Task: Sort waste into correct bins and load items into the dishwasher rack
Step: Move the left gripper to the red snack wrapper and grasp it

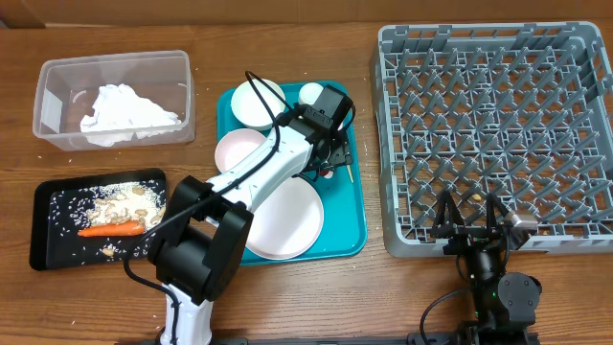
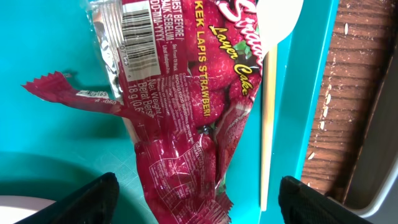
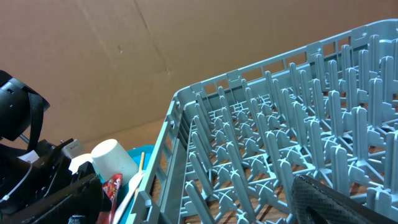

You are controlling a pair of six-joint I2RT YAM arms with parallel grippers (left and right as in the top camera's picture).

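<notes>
The red shiny wrapper [image 2: 186, 124] lies on the teal tray [image 2: 62, 143], between the spread fingers of my left gripper [image 2: 196, 199], which is open and just above it. A white spoon [image 2: 277, 18] and a wooden chopstick [image 2: 267, 124] lie right of the wrapper. From overhead the left gripper [image 1: 330, 158] is over the tray's right side, near the cup [image 1: 311, 94], two bowls [image 1: 257, 103] [image 1: 239, 149] and the plate [image 1: 287, 220]. My right gripper [image 1: 474, 222] is open and empty at the grey rack's [image 1: 498, 125] front edge.
The clear tub [image 1: 115, 59] at the back left holds white napkins [image 1: 129, 115]. The black tray [image 1: 48, 230] at the left holds a carrot [image 1: 110, 229] and rice scraps [image 1: 124, 201]. Loose rice grains lie on the wood beside the teal tray.
</notes>
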